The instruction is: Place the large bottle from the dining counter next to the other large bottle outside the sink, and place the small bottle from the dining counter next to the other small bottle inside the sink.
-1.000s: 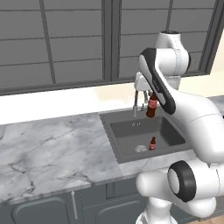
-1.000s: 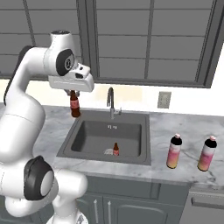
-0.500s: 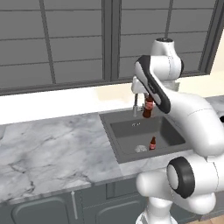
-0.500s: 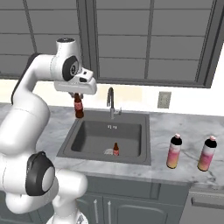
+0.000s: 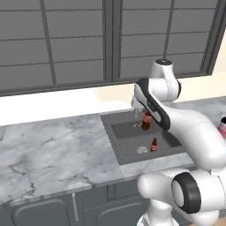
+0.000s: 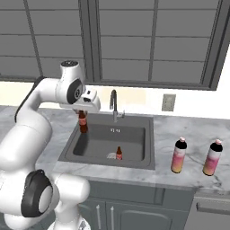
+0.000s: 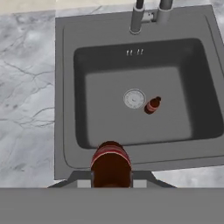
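Your gripper [image 6: 82, 113], clamped on the small cola bottle [image 6: 83, 122] (hanging upright), sits over the sink's [image 6: 148, 134] left rim; its twin [image 6: 119, 153] stands mid-basin, rightward.

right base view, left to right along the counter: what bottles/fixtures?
small bottle in the gripper → faucet → other small bottle in the sink → large bottle → second large bottle
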